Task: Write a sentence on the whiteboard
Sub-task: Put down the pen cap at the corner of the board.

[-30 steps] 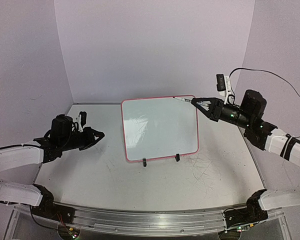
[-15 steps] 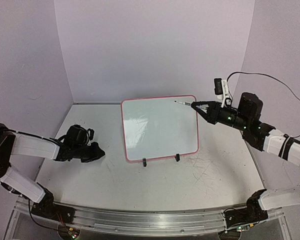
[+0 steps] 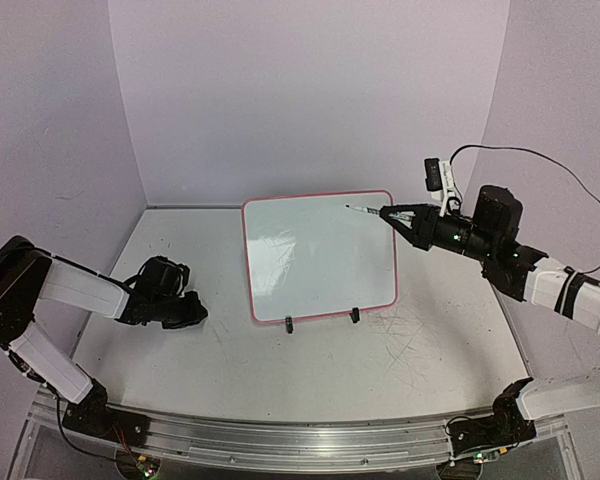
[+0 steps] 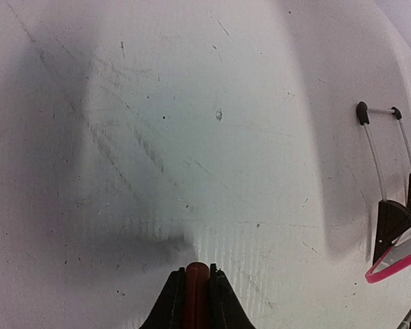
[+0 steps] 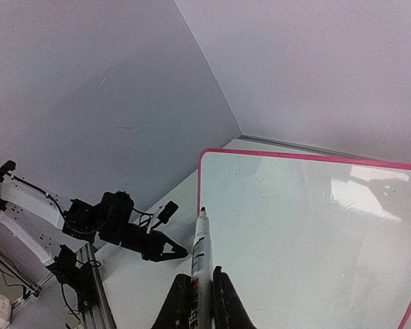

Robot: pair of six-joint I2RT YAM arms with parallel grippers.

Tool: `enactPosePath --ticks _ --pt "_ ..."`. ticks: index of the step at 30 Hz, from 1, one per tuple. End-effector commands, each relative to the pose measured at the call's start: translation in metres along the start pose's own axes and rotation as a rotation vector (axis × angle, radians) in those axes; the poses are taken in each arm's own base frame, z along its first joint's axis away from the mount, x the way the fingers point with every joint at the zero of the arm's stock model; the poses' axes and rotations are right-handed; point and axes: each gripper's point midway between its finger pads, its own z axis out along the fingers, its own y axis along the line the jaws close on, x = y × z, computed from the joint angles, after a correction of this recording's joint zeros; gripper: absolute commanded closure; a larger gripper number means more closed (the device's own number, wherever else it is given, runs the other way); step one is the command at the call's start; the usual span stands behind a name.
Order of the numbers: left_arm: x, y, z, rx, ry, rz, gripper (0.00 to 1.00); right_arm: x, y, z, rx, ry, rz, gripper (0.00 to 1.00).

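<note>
Left fingers (image 4: 170,307) lowered, red stub (image 4: 196,298) clamped, marker (image 3: 366,211) inside whiteboard's (image 3: 320,270) top-right edge

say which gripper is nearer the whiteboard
Right. The right gripper, holding a marker, is at the whiteboard's upper right edge; the left gripper, gripping a cap, is off its left.

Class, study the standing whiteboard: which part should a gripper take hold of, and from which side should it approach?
Probably the left edge of the whiteboard, about mid-height, approached from the left. It is a thin panel propped on two black clip feet, so jaws can straddle that bare rim; the right gripper with its marker crowds the right edge.
</note>
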Motion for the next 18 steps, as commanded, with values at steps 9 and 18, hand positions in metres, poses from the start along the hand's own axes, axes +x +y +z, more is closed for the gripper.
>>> enactPosePath --ticks 9,18 --pt "-0.002 0.009 -0.001 -0.027 -0.047 0.013 0.79 -0.009 0.006 0.005 -0.04 -0.031 0.01 1.0" --pt "-0.005 0.005 -0.011 -0.005 -0.072 0.01 0.71 -0.006 -0.006 0.005 0.026 -0.023 0.023 1.0"
